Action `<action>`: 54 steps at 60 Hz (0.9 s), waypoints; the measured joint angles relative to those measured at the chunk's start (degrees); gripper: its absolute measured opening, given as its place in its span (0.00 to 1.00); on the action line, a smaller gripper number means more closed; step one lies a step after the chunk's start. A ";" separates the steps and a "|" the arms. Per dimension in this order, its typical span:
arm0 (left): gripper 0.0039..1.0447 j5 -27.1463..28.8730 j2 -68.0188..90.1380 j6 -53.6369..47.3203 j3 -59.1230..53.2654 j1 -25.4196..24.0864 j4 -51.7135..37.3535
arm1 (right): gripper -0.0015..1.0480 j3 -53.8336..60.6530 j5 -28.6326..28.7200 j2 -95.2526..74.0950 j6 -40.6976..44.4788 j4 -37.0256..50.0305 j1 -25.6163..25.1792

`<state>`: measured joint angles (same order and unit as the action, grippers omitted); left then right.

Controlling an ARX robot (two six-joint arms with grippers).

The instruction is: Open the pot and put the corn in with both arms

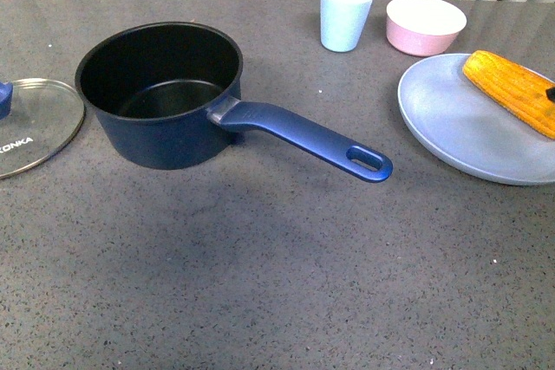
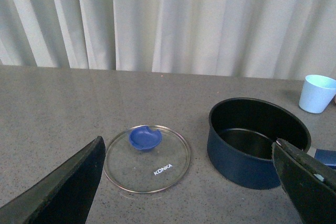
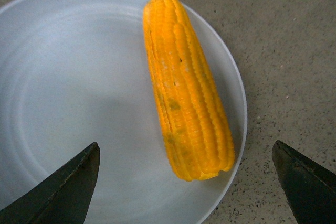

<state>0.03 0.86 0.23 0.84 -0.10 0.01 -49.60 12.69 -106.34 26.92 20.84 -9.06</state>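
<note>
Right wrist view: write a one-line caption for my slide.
Open right gripper hovers over the corn, which lies on a pale blue plate near its rim.

Front overlooks table (image 1: 260, 283); left wrist shares its pot (image 1: 156, 140), right wrist its corn (image 1: 512, 91).

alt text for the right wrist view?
Corn lies on a pale blue plate, near its rim. The right gripper is open, its dark fingers flanking the corn without touching it. Grey speckled table past the plate.

Left pincer (image 2: 188, 144), right pincer (image 3: 185, 148), both agape
</note>
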 joint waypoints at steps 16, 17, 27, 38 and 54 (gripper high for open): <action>0.92 0.00 0.00 0.00 0.00 0.00 0.00 | 0.91 -5.60 0.79 -6.10 -0.17 -0.70 0.09; 0.92 0.00 0.00 0.00 0.00 0.00 0.00 | 0.91 -5.81 0.85 -6.29 -0.20 -0.72 0.13; 0.92 0.00 0.00 0.00 0.00 0.00 0.00 | 0.91 -9.25 1.75 -9.64 -1.03 -0.85 0.57; 0.92 0.00 0.00 0.00 0.00 0.00 0.00 | 0.91 -11.47 1.99 -12.50 -1.62 -1.11 0.94; 0.92 -0.02 0.00 0.00 0.00 0.00 0.00 | 0.91 -14.53 2.51 -16.06 -1.86 -1.60 1.73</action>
<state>0.01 0.86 0.23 0.84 -0.10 0.01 -64.14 15.20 -122.41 25.06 19.25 -7.33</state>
